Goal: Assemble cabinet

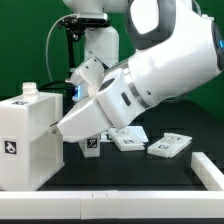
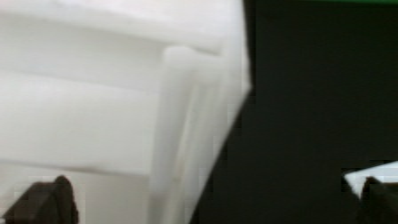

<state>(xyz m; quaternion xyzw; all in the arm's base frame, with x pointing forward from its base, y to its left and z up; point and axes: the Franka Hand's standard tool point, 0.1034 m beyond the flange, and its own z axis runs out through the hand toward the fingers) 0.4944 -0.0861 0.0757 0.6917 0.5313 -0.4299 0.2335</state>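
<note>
Several flat panels (image 1: 170, 146) lie near the cabinet (image 1: 28, 128) — above its edge the gripper (image 2: 208, 182) gapes wide, holding nothing.

White cabinet box (image 1: 25, 130) upright (knob (image 1: 29, 89) apparently atop), tagged panels (image 1: 168, 146) flat nearby.

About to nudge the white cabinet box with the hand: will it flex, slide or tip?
The cabinet box looks like rigid moulded plastic, so it is probably stiff. It rests on a wide flat base on the table, so it likely slides rather than tips. Its faces look smooth, so the open hand may slip.
</note>
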